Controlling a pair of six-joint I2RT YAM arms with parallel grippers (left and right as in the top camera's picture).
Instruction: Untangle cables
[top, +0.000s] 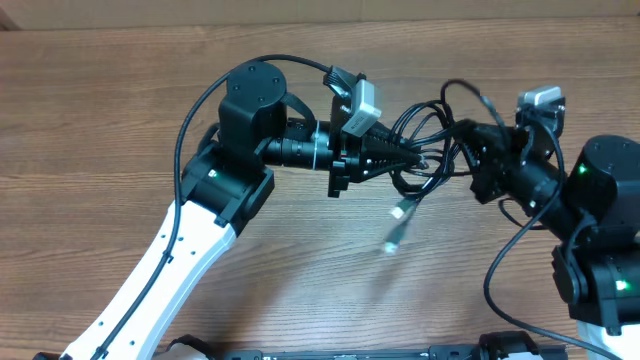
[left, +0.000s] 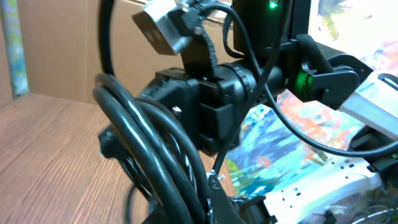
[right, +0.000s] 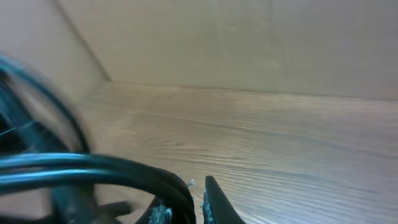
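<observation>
One wooden table (top: 300, 270). Above it hangs one tangled bundle of black cables (top: 425, 125), its strands too knotted to count, held between two grippers. The left gripper (top: 410, 158) is clamped on the bundle, and the right gripper (top: 462, 150) pinches a strand. Two white plug (top: 398, 212) ends dangle below.

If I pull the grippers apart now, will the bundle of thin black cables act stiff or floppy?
Probably floppy: the thin black cables sag in loose loops between the left gripper and right gripper. Likely light: two pale plug ends dangle below, blurred as if swinging. The crossed loops may snag rather than slide free.
</observation>
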